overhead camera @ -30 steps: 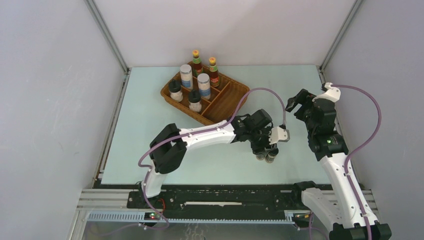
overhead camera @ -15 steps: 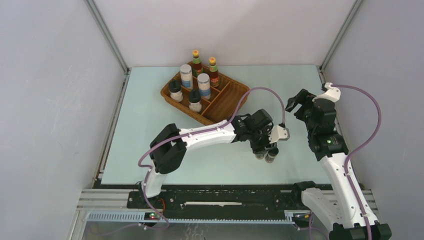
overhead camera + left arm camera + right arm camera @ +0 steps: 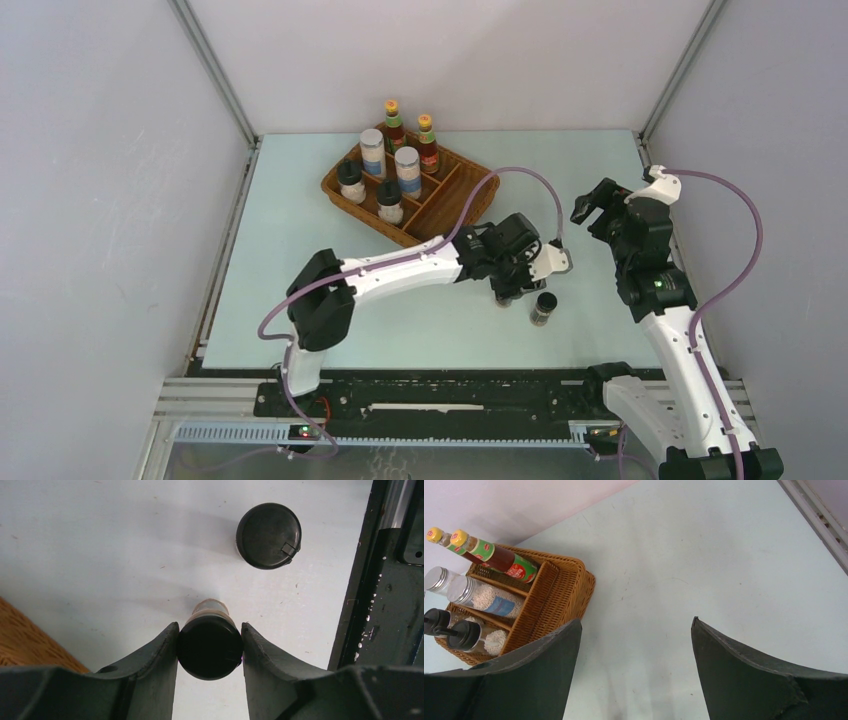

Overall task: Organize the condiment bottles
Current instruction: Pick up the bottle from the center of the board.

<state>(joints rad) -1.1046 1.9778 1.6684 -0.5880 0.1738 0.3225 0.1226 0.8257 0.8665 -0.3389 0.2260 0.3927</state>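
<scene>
The tray [image 3: 452, 203] is holding six bottles [image 3: 407, 170], seemingly; my left claw [image 3: 210, 630] is clamping one vial [image 3: 210, 650], its twin [image 3: 269, 529] just beside; right claw [image 3: 635, 622] is gaping wide.

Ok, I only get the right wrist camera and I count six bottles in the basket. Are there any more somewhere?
Observer: Yes, two more. One tiny dark vial stands upright by itself on the table, outside the wicker tray.
Operator: Where's the other one?
Observer: In the left gripper; its jaws are shut on the black cap of the second vial.
Operator: Are they touching each other?
Observer: No, the left wrist view shows bare table between them.
</scene>
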